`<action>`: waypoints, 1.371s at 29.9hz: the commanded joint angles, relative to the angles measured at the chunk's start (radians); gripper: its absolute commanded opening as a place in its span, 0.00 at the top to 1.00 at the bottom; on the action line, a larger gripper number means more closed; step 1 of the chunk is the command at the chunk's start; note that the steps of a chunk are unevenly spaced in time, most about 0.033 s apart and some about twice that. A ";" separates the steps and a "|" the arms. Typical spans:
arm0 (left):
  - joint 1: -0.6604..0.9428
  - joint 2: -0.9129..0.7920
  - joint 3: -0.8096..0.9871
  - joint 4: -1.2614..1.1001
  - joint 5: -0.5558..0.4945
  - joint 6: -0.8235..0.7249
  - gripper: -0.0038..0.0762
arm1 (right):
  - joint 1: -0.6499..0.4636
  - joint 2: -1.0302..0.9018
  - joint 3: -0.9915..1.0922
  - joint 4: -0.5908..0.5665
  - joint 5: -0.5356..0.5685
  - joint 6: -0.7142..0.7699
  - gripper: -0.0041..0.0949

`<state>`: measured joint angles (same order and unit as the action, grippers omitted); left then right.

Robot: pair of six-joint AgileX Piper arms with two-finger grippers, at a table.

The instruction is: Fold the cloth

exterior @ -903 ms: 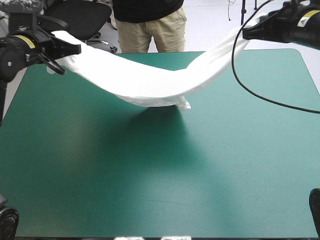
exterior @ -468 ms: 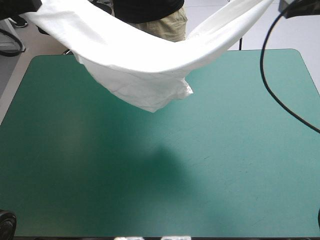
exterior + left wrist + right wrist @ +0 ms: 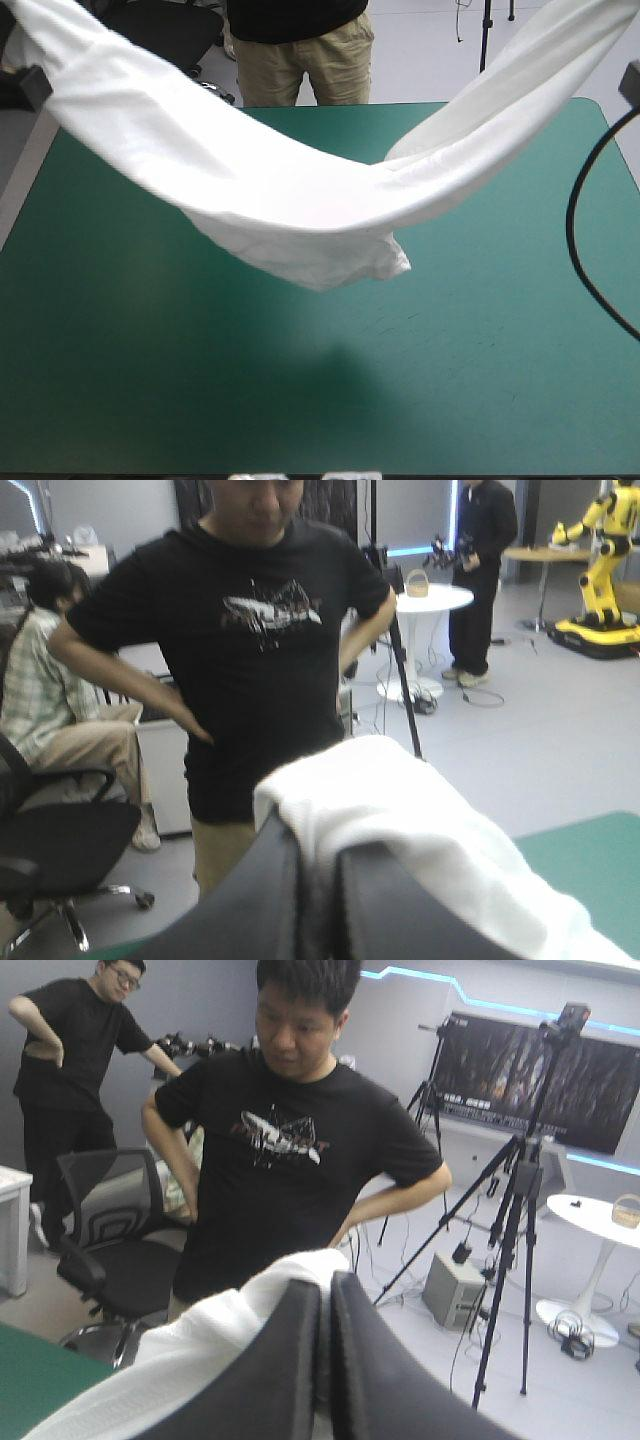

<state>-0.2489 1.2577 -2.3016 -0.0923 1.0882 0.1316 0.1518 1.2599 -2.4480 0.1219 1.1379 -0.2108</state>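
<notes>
My left gripper (image 3: 318, 848), jaws all but closed, pinching one end of the T-shirt (image 3: 280, 200); my right gripper (image 3: 325, 1290), likewise clenched on the other end; the white T-shirt hangs between them as a sagging band above the teal-green table (image 3: 150, 380), lowest fold over its middle, apparently clear of the cover.

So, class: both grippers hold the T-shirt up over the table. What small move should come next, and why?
Probably ease the arms apart a little. The T-shirt hangs in a deep sag between the left gripper and the right gripper, both shut on it, its bunched low point clear of the teal-green table. Less slack should help it land flat.
</notes>
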 commanded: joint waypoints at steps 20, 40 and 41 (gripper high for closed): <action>0.022 0.217 0.894 -0.054 -0.286 -0.069 0.97 | -0.002 0.182 0.876 -0.010 -0.339 0.145 0.98; 0.049 0.610 0.694 0.067 -0.309 -0.080 0.97 | -0.002 0.627 0.716 -0.077 -0.339 0.149 0.98; 0.049 0.614 0.694 0.085 -0.309 -0.080 0.97 | -0.002 0.634 0.711 -0.091 -0.335 0.164 0.97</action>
<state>-0.1985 1.9159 -1.5715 -0.0433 0.8171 0.0603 0.1518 1.9320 -1.6871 0.0594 0.8285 -0.0642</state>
